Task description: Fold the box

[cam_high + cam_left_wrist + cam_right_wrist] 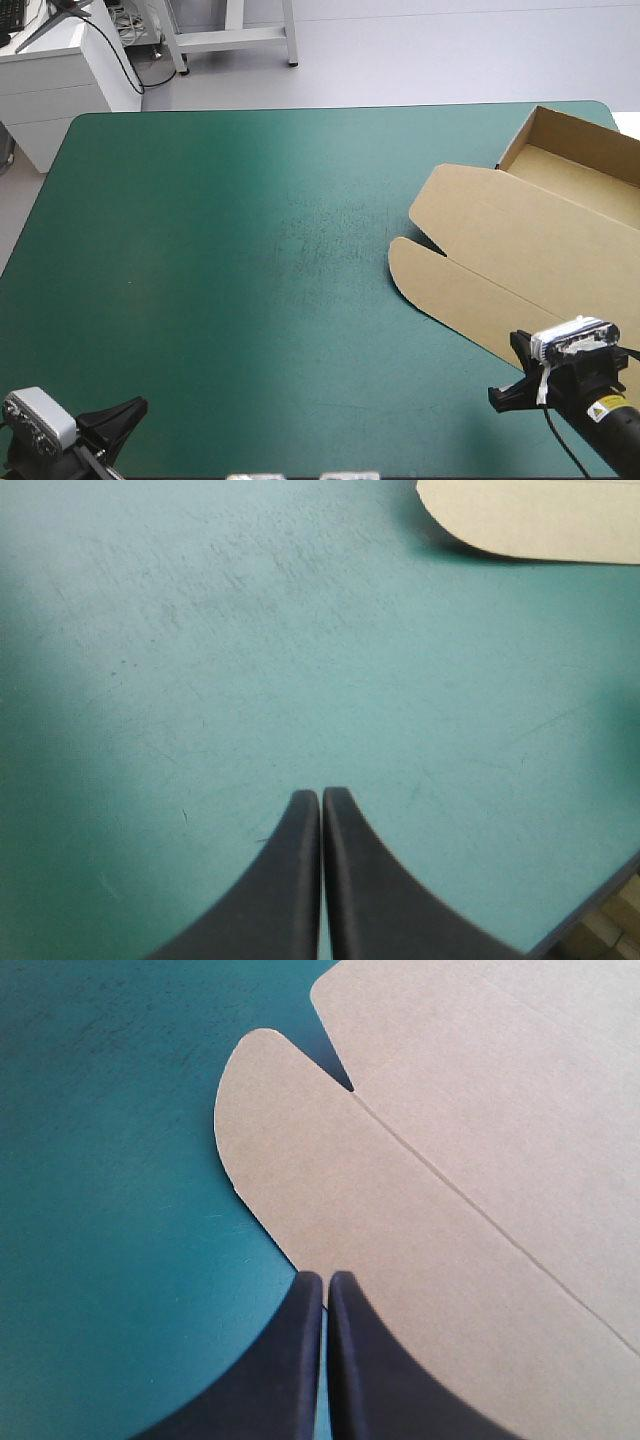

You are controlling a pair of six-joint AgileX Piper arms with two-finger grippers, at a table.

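The brown box [520, 250] lies at the table's right side. Its tray part [575, 165] has walls raised at the far right corner, and its lid lies flat toward the middle with two rounded flaps. My right gripper [508, 385] is shut near the front right; in its wrist view the gripper [326, 1278] has its tips at the near edge of the box's rounded lid flap [330, 1170], holding nothing. My left gripper [138, 405] is shut at the front left corner, far from the box. Ahead of that gripper [321, 795], a corner of the box flap [530, 520] shows.
The teal-green cover [250, 250] spans the table's left and middle. The box's tray reaches the table's right edge. A white cabinet [60, 80] stands beyond the far left corner. The table's near edge [600, 905] runs close beside my left gripper.
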